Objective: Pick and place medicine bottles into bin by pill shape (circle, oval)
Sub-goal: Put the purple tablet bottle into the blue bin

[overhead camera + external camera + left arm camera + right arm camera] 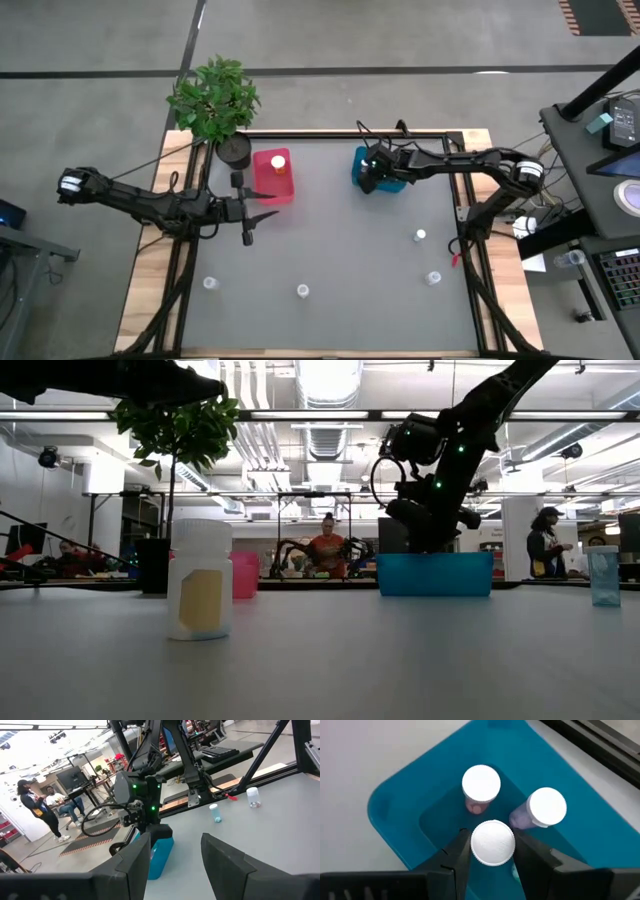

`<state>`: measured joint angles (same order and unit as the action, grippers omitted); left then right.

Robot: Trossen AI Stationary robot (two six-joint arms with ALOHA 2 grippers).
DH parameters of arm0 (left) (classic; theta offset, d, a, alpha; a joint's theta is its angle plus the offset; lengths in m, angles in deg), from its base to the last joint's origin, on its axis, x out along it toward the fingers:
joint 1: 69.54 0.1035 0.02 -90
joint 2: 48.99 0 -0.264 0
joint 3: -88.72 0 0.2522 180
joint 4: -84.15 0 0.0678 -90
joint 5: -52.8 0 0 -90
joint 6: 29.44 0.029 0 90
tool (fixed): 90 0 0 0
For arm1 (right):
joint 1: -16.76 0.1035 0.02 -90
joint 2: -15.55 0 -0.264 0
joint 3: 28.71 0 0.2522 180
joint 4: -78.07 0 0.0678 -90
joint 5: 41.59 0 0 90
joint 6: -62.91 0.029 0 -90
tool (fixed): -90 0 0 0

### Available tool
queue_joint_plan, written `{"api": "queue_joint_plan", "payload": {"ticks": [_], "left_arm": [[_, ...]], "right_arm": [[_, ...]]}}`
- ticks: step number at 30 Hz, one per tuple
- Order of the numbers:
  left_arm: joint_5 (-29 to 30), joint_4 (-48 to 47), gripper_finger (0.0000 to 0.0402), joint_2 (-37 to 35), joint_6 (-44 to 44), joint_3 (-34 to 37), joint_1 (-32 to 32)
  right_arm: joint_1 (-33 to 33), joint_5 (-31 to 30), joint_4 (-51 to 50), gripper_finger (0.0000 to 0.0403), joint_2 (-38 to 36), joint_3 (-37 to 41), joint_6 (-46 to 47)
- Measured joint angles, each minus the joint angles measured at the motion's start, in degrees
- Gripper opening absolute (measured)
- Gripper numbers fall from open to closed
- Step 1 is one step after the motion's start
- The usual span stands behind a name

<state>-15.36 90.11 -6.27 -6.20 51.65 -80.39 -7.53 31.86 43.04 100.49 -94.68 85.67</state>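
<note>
Teal bin, upper centre-right in the high view, holds three bottles; the right gripper is over it, its jaws around a fourth bottle. Pink bin holds one. Left gripper waits open nearby. Four bottles remain on the table.

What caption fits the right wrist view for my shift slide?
Right pincer lowers a white-capped bottle into the teal bin beside three bottles already inside.

overhead looks straight down, low camera level, both show teal bin
</note>
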Motion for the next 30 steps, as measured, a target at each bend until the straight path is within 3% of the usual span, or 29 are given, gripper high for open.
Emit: {"api": "queue_joint_plan", "payload": {"ticks": [30], "left_arm": [[0.00, 0.01, 0.0157, 0.00, -0.02, 0.00, 0.00]], "right_arm": [[0.02, 0.02, 0.12, 0.0118, 1.04, 0.00, -1.14]]}}
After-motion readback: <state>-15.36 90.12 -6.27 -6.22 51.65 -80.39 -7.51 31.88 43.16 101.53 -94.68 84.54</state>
